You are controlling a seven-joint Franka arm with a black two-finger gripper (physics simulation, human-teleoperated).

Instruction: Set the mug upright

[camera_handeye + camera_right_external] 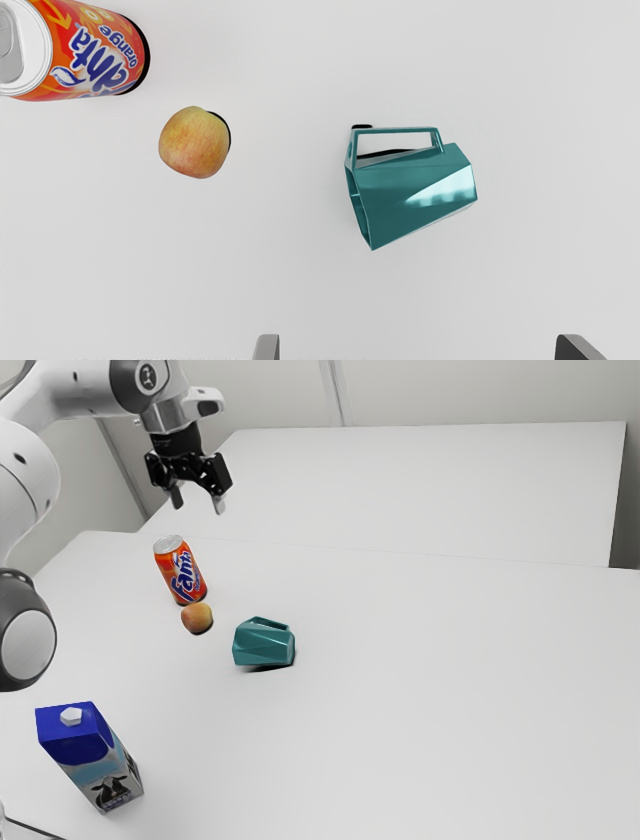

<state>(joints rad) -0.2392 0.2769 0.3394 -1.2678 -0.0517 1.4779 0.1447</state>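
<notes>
I see the teal mug (264, 647) lying on its side on the worktop (420, 690), around the middle of the scene from near to far and a little toward the exterior view's left. Its long axis runs roughly across that view: the open mouth points to the left, toward the side where the fruit (197, 618) sits, and the base points to the right. The handle is on the mug's far side. My gripper (198, 503) hangs in the air above the worktop, well apart from the mug. The fingers (267, 347) stand wide apart, with nothing held between them. The orange can (182, 572) stands upright just beyond the fruit, and the blue-topped carton (92, 760) stands upright at the near left.
</notes>
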